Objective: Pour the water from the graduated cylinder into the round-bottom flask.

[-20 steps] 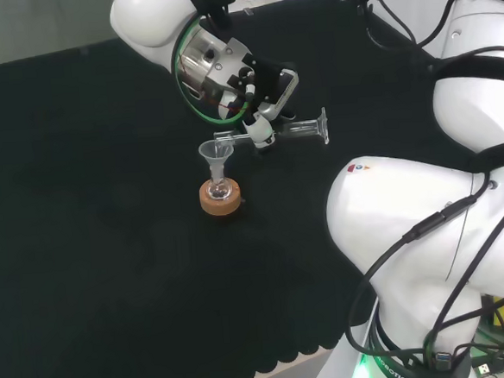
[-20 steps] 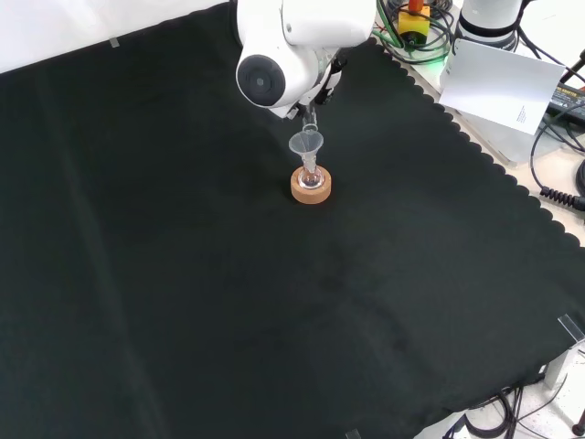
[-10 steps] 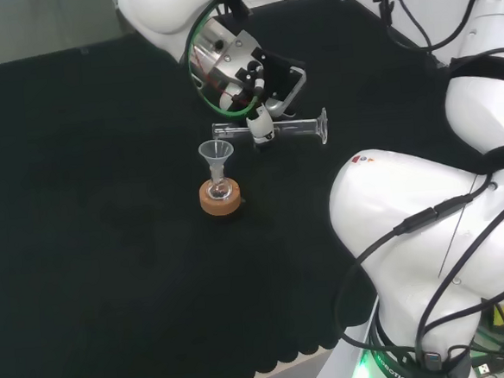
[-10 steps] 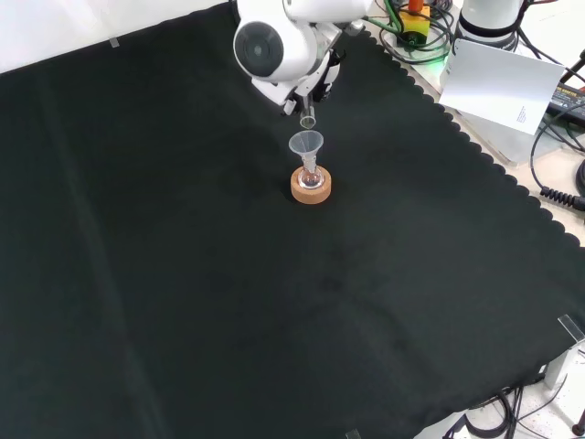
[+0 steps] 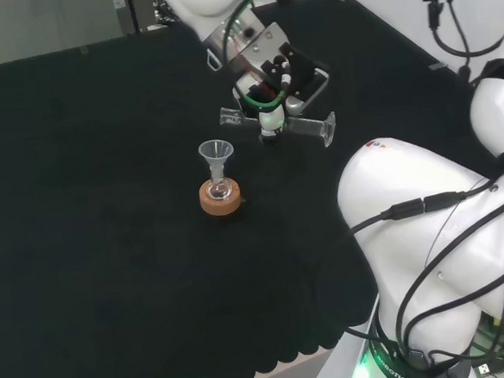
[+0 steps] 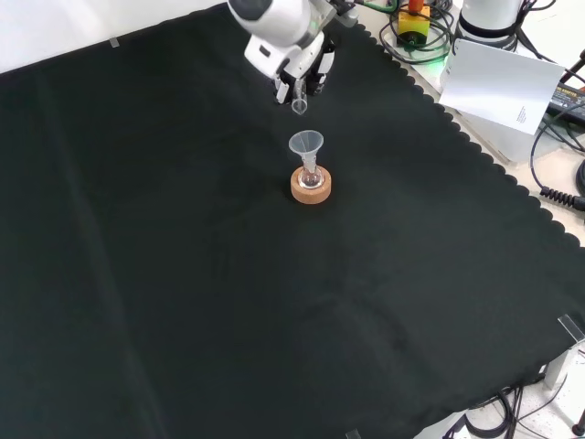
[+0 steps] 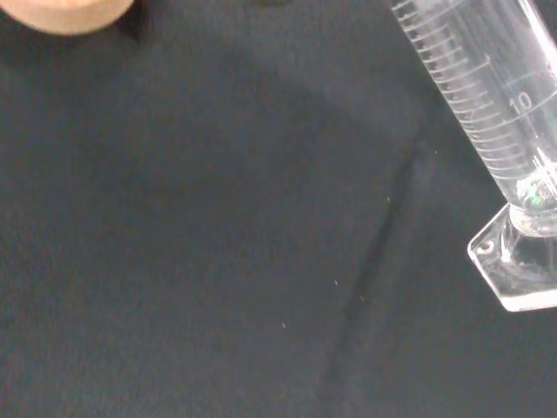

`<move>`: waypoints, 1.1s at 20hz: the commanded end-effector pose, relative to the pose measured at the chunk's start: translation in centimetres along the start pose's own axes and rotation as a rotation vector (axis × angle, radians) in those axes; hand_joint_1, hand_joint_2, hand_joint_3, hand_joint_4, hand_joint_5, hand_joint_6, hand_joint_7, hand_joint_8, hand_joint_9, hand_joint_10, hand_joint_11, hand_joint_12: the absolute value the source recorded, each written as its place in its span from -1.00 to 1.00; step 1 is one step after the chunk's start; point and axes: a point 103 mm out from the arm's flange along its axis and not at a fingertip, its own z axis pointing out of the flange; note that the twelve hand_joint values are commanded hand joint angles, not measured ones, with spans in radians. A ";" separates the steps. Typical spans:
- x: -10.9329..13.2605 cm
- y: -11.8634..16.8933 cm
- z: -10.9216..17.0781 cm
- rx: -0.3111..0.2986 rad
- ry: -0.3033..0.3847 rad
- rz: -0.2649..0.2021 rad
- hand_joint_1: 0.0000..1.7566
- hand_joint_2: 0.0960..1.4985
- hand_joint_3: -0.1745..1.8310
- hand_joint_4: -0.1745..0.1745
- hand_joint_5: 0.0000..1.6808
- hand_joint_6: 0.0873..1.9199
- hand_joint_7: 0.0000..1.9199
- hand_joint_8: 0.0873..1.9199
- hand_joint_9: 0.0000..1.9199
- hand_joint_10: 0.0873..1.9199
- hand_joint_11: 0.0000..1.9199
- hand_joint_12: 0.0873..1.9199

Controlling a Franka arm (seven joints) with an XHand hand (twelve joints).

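My hand (image 5: pixel 272 82) is wrapped round the graduated cylinder (image 5: pixel 304 126), held near level above the cloth, mouth well apart from the funnel (image 5: pixel 216 151); risk as I see it: leftover drips land on the black cloth (image 6: pixel 183 274); near to far in front view: one cork ring (image 6: pixel 311 186), one round-bottom flask (image 6: pixel 312 177), one funnel, one cylinder.

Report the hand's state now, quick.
Hand: shut on the graduated cylinder, held roughly level above the cloth, off to the side of the funnel.
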 end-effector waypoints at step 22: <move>-6.5 5.5 0.7 -0.621 0.518 -0.229 0.25 0.56 -0.83 -0.74 0.01 0.21 0.25 -0.65 0.54 -1.00 0.46 -0.37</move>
